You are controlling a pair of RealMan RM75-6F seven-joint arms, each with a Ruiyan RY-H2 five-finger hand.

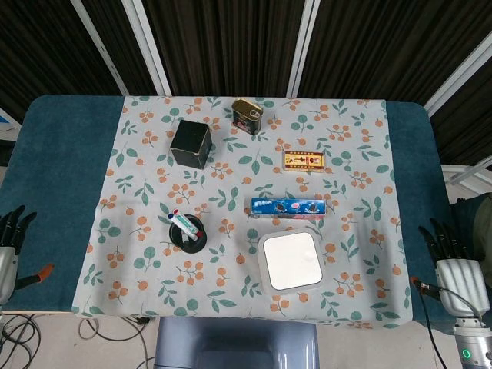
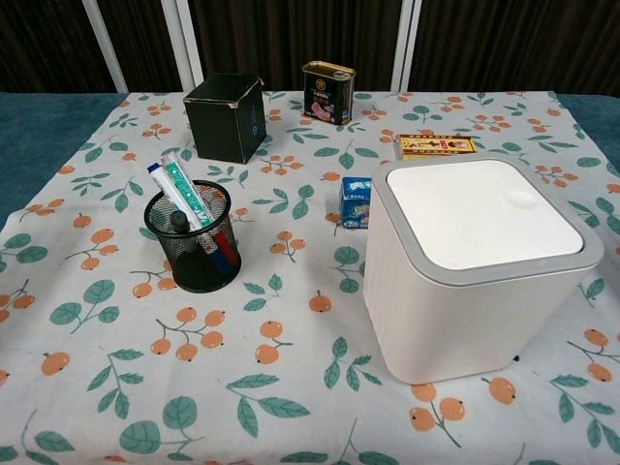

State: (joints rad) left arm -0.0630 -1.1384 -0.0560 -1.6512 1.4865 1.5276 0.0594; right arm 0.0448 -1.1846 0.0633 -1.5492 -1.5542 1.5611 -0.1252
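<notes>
Both hands hover over the edges of the desk (image 1: 61, 154) and hold nothing. Left hand (image 1: 11, 238) hovers over the left edge, its dark fingers spread apart; right hand (image 1: 450, 257) hovers over the right edge, fingers also apart.

Nearest to the left hand stands 1 round black mesh pen holder (image 2: 194, 242), with a few pens and 1 tube upright inside. Nearest to the right hand stands 1 white plastic bin (image 2: 475, 271), square with rounded corners, with a smooth flat lid and a grey rim.

Behind the bin lies 1 long blue cookie box (image 1: 288, 206), and further back 1 small flat yellow box (image 1: 303, 161). At the far side stand 1 black cube-shaped box (image 2: 225, 116) and 1 shiny metal tin (image 2: 328, 92). A cloth (image 2: 291, 329) printed with leaves and orange fruits covers the teal desk.
</notes>
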